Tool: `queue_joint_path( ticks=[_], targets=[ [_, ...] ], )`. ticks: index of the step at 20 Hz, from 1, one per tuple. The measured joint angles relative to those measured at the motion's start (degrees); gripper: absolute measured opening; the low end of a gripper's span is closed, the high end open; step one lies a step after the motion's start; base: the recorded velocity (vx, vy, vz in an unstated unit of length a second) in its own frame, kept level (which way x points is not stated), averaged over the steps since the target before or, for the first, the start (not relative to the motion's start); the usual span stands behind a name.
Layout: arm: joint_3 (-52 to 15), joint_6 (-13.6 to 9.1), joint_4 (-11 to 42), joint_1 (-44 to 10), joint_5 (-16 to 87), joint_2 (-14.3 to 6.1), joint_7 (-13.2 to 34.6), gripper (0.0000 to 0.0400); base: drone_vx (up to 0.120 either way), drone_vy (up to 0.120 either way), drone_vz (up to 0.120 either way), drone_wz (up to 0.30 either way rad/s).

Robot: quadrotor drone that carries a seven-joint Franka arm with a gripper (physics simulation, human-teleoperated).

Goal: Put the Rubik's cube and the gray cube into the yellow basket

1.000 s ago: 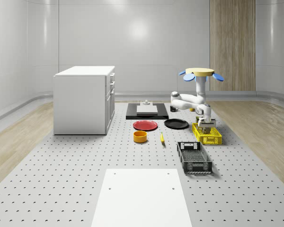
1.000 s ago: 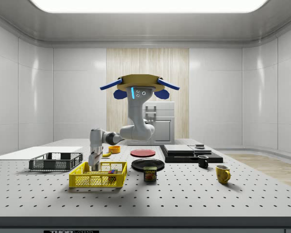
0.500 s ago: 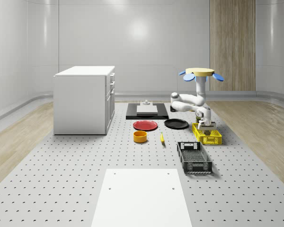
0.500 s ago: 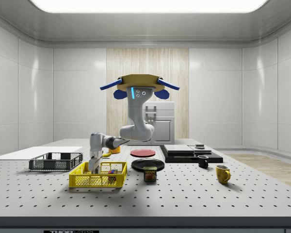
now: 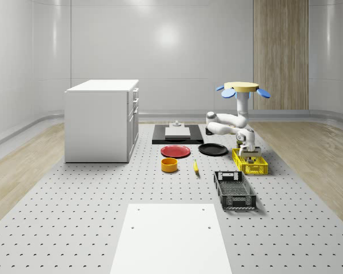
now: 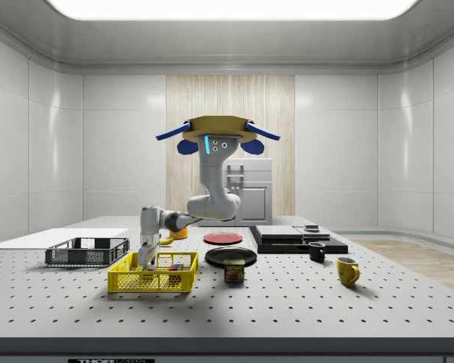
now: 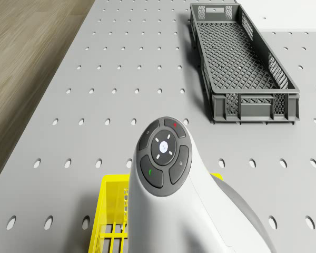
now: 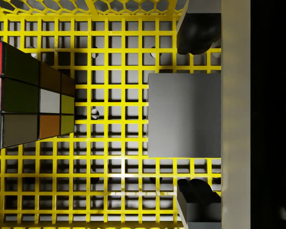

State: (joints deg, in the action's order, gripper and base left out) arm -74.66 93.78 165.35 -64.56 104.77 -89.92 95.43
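Gripper (image 5: 242, 87) hovers in yellow basket (image 5: 252, 169). Jaws spread, clear of gray cube (image 8: 183, 114) resting on basket floor beside Rubik's cube (image 8: 26, 95). Risk: lifting crookedly, fingertips (image 8: 196, 29) could snag the mesh.

The whole-scene view looks down the tabletop (image 5: 74, 222) from afar; the side view faces it level, crosswise. Both share the yellow basket (image 6: 153, 280), which the wrist view sees from just above.
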Motion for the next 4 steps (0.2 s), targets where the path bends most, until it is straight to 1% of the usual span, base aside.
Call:
queue_joint_path(
  ticks=[4],
  targets=[
    [-1.5,-0.6,0.3,0.2,-1.4,0.1,0.0,0.0395,0.0,0.0,0.0,0.0]
  ],
)
